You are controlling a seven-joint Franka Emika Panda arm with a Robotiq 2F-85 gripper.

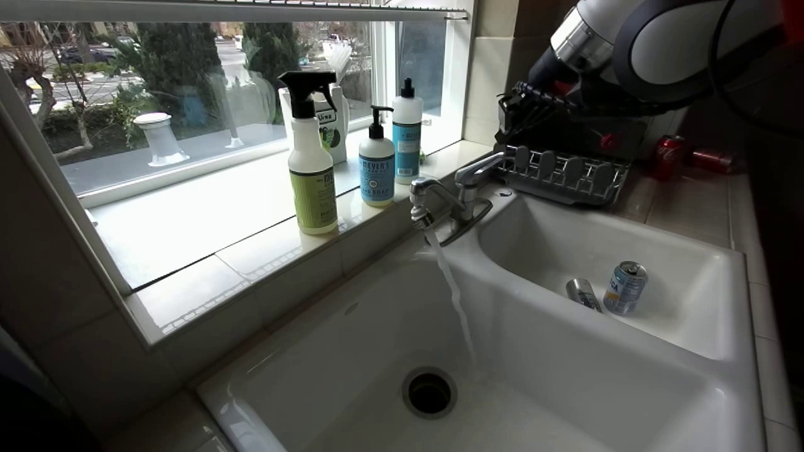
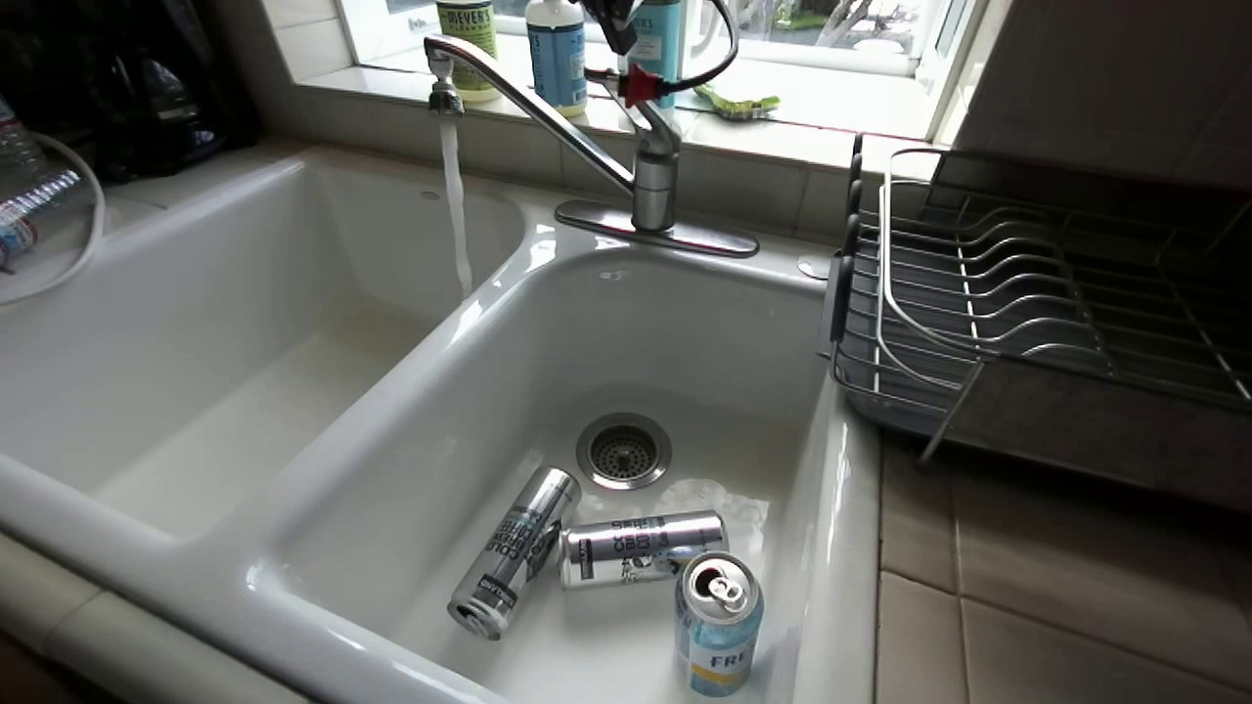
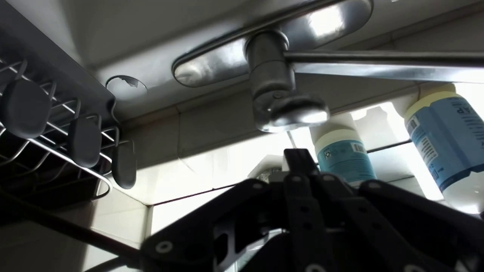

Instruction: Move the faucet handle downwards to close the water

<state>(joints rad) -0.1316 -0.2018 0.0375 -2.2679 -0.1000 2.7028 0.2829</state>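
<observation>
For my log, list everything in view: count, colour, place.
Faucet handle: 1, chrome, above sink
Spout: 1, chrome, over one basin
Water: 1, clear, below spout
Sink: 1, white, below windowsill
Drains: 2, grey, both basins
Slim cans: 2, silver, other basin
Blue can: 1, blue, same basin
Red cans: 2, red, counter
Bottles: 3, green, blue, teal labels, windowsill
Container: 1, white, windowsill
Item: 1, green, windowsill
Dish rack: 1, grey, counter
Clear plastic: count unclear, counter
Appliance: 1, black, counter
Window frame: 1, white, above sink
Arm: 1, white, black, over counter
Fingers: 2, black, near handle
</observation>
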